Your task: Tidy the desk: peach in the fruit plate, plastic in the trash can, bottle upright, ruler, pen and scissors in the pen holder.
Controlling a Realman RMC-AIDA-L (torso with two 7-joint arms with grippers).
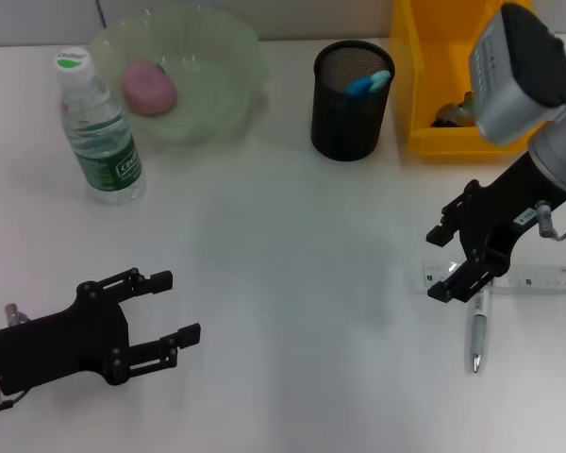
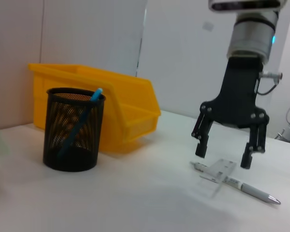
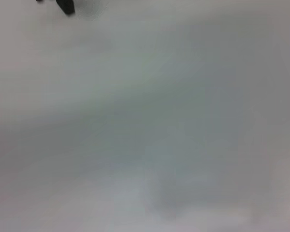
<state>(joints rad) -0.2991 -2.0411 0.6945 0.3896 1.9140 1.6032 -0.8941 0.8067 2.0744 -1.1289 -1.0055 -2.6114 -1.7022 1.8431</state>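
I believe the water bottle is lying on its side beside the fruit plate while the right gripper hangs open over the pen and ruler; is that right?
Not quite: the water bottle stands upright beside the fruit plate, as the head view shows. The rest holds: the right gripper hangs open over the pen and ruler.

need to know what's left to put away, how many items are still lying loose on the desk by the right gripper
2: the pen lies below the open right gripper, and the clear ruler lies across its upper end. The arm may hide something more.
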